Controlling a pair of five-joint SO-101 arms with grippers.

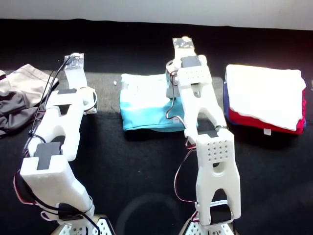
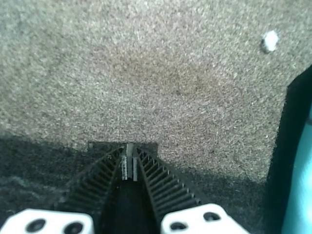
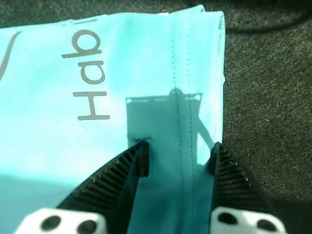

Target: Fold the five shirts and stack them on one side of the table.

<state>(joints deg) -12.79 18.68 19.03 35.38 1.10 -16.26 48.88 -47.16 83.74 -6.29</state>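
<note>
Turquoise shirt (image 3: 58, 146) lies beneath right gripper (image 3: 179, 151), jaws spread

Overhead, close wrist views, sharing teal shirt (image 1: 142, 117)

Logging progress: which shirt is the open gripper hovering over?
The turquoise shirt, beneath the right gripper; the others lie in the stack or the crumpled heap.

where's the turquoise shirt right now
In the high view the turquoise shirt lies mid-table between the two arms, its edge under the right gripper, left of the folded stack.
</note>
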